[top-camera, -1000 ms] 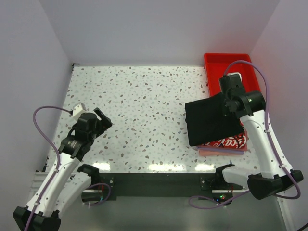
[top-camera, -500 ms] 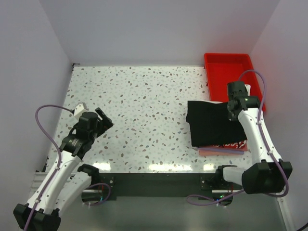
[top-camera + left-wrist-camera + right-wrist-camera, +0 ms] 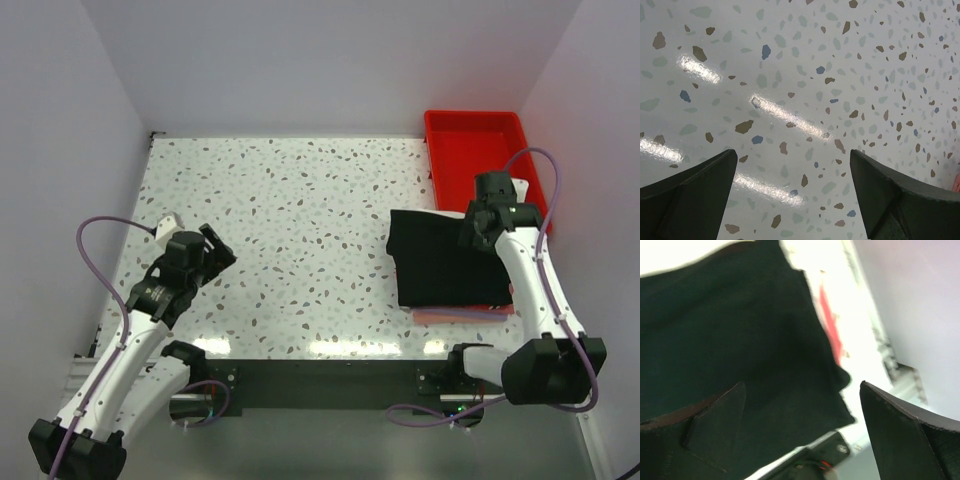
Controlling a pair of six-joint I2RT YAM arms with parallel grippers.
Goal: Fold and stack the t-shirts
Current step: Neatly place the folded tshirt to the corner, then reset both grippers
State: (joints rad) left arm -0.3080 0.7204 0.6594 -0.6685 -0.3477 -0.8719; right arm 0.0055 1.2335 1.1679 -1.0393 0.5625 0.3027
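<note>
Black t-shirt [image 3: 440, 258] is folded into a rough square and lying flat on top of the pile, on the right side of the counter [image 3: 300, 210]. Under its near edge I can see a thin strip of pinkish shirt [image 3: 455, 314] poking out, so the black one sits on at least one other layer. The pile lies just on the near side of the red tray [image 3: 475, 135], right up against the tray's near-left corner.

Right fingers [image 3: 710, 435] are spread wide above the far right part of the black t-shirt. In the right wrist view there is only dark cloth below the gap and nothing pinched between them, though that view is blurred and I can't say whether the tips touch the cloth.

Over on the left, well apart from the pile, the left fingers [image 3: 690, 200] are also wide apart and holding nothing, with only bare speckled counter between them.
</note>
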